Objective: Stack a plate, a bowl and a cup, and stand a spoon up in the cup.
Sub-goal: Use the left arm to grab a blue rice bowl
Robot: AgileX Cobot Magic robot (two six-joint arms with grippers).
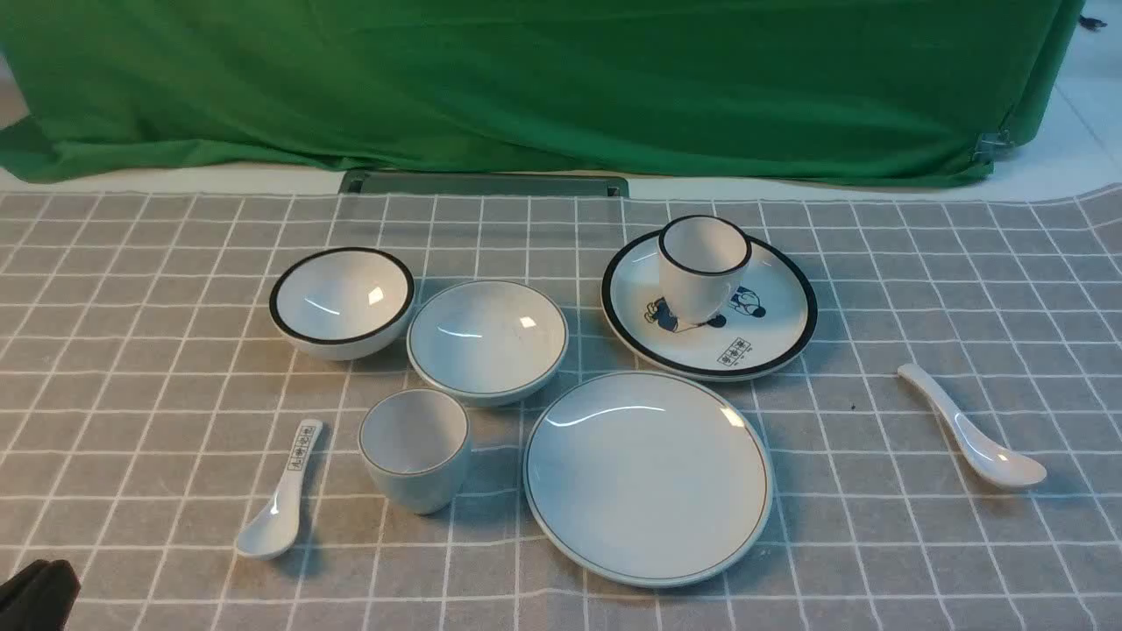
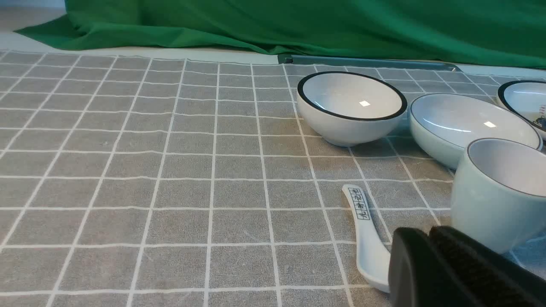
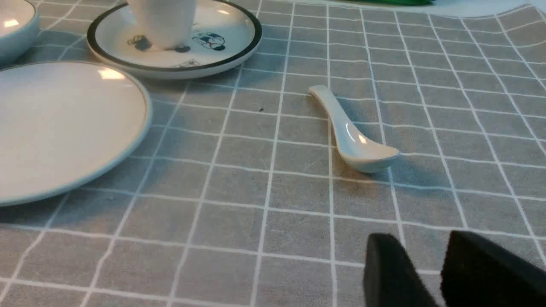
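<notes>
On the bench, none of the set stacked yet; we list four task pieces, all lying apart.

- Plate: near the middle, on the side nearest us, bare.
- Bowl: at 10 o'clock of the plate, upright and empty, just beside its neighbours.
- Cup: at 9 o'clock of the plate, upright and empty.
- Spoon: at 3 o'clock of the plate, well apart, flat on the cloth, handle toward 11 o'clock.

Lookalikes, not wanted:
- Black-rimmed bowl: at 10 o'clock of the bowl.
- Cartoon plate: at 12 o'clock of the plate, carrying a black-rimmed cup.
- Printed spoon: at 8 o'clock of the cup.

Claws:
- Left claw: raised at the near left corner, pads pressed together, holding nothing.
- Right claw: parted by a narrow gap, holding nothing, near the spoon.

Risks, as we judge them:
- Taking a black-rimmed twin would spoil the set, since all but the cup sit near their plain counterparts.
- A claw descending on the bowl's rim could knock the black-rimmed bowl or the cup, because the three crowd together.
- Glazed rims may slip from the pads.
- The spoon lies flat, so a pinch could skid it across the cloth.
- Set off centre, the cup could tip once the spoon leans in it.
</notes>
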